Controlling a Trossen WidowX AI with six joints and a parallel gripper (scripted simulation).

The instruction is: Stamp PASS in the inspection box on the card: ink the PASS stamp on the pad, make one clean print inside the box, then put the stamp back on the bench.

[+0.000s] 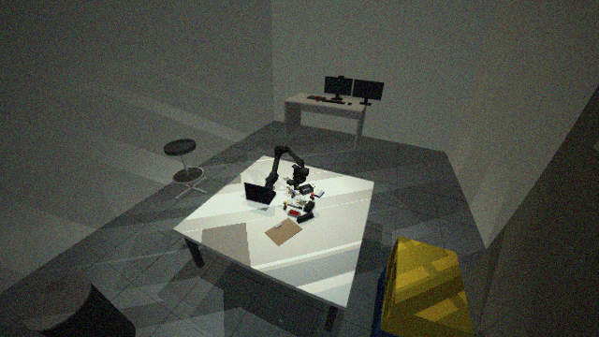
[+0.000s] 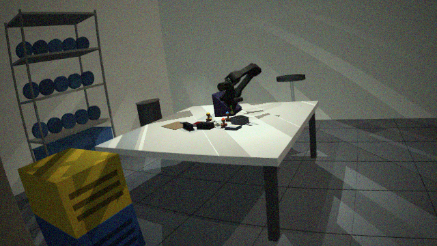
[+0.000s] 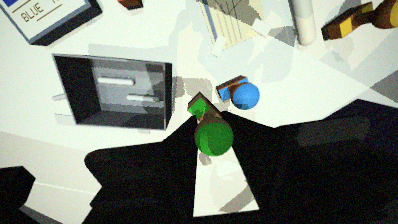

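Note:
My gripper is shut on a stamp with a green knob and a small brown and green base. It holds it low over the table, between an open dark bin and a blue-knobbed stamp. Any gap under the base is hard to judge. The stamp pad with a "BLUE" label is at the upper left of the wrist view. A pale yellow lined paper lies beyond the green stamp; no box or print is readable on it. No PASS lettering is visible.
The open dark bin holds small white pieces. A red-knobbed stamp, a yellow-knobbed stamp and a white marker stand or lie around. A laptop, a red pad and a clipboard are also on the table.

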